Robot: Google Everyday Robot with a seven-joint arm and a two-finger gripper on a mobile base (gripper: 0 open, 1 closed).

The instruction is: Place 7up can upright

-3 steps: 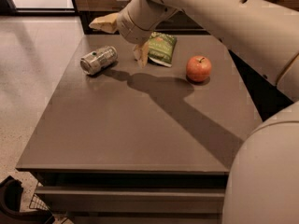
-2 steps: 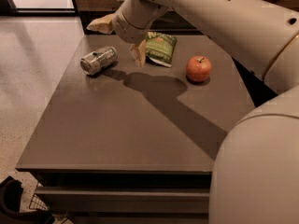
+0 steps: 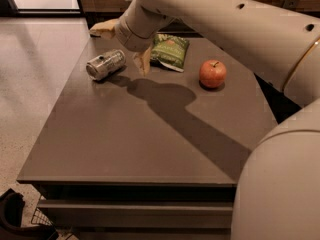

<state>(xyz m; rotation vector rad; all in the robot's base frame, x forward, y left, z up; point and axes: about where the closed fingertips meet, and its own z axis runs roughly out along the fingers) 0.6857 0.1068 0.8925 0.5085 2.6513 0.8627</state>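
Observation:
The 7up can, silvery-grey, lies on its side at the far left of the brown table, its top end facing left-front. My gripper hovers just behind and to the right of the can, not touching it. One beige finger hangs down to the can's right, and the other points left behind the can. The fingers are spread apart with nothing between them.
A green crinkled chip bag lies just right of the gripper. A red apple sits further right. My arm crosses the upper right, and its shadow falls across the table's middle. The floor drops off left of the table edge.
The gripper has shifted a little left and down, closer to the can. The can, bag and apple have not moved.

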